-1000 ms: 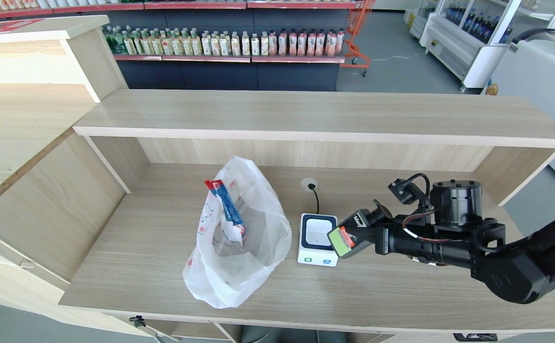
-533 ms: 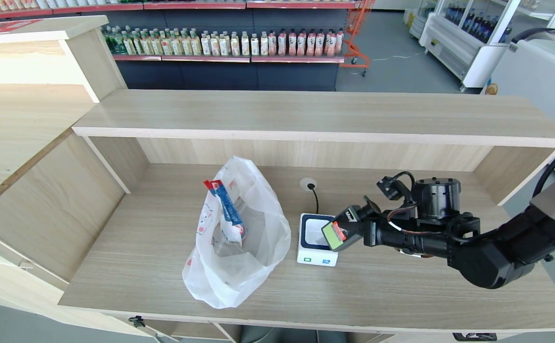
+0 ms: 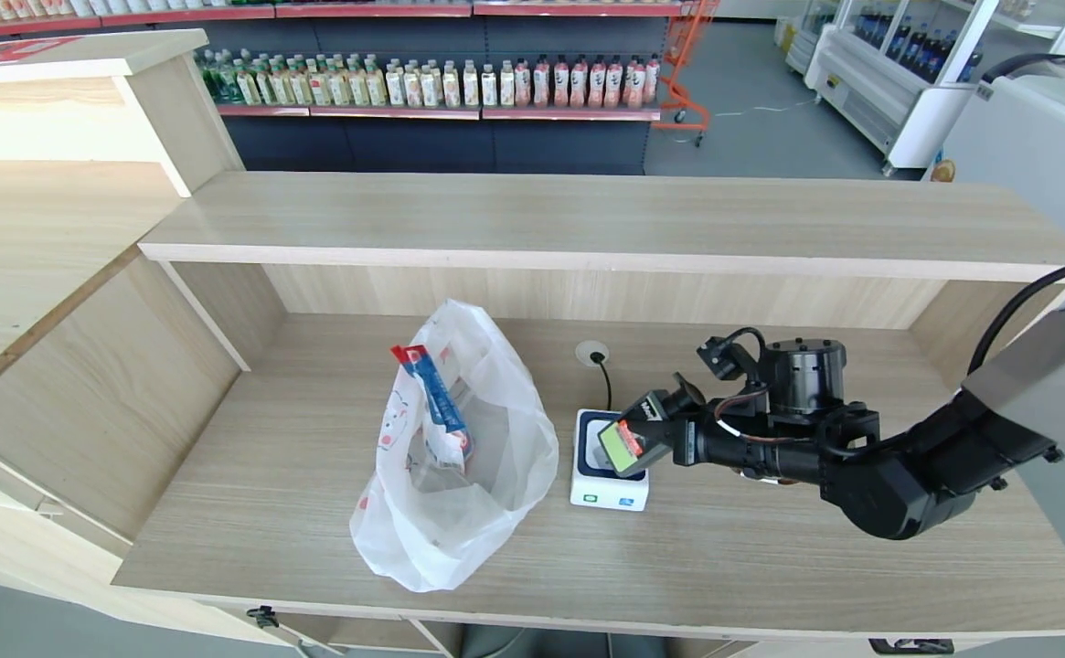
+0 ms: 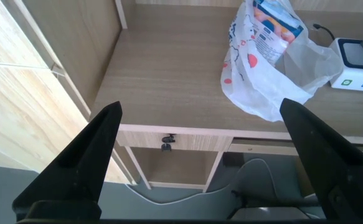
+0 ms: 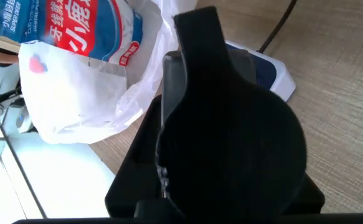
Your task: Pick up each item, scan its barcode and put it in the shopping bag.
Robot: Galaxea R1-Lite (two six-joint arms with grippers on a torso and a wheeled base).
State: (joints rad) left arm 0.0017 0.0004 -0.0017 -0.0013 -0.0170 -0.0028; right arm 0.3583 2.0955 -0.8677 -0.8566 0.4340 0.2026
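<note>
My right gripper (image 3: 634, 437) is shut on a small green box with a red label (image 3: 621, 446), held tilted just above the white barcode scanner (image 3: 609, 477) in the middle of the counter. The right wrist view has the dark box (image 5: 231, 124) close up, with the scanner (image 5: 265, 71) behind it. To the scanner's left stands the white plastic shopping bag (image 3: 454, 457), mouth open, with a blue and red packet (image 3: 436, 397) standing in it. In the left wrist view my left gripper (image 4: 200, 155) is open, off the counter's front edge, near the bag (image 4: 268, 56).
The scanner's black cable (image 3: 603, 376) runs to a round grommet at the back. A raised wooden ledge (image 3: 623, 228) borders the counter's far side, with side walls left and right. Bare counter (image 3: 770, 557) lies to the right and in front.
My right arm has carried the green box leftward, from beside the scanner's right edge to over its window. Bag and scanner have stayed put.
</note>
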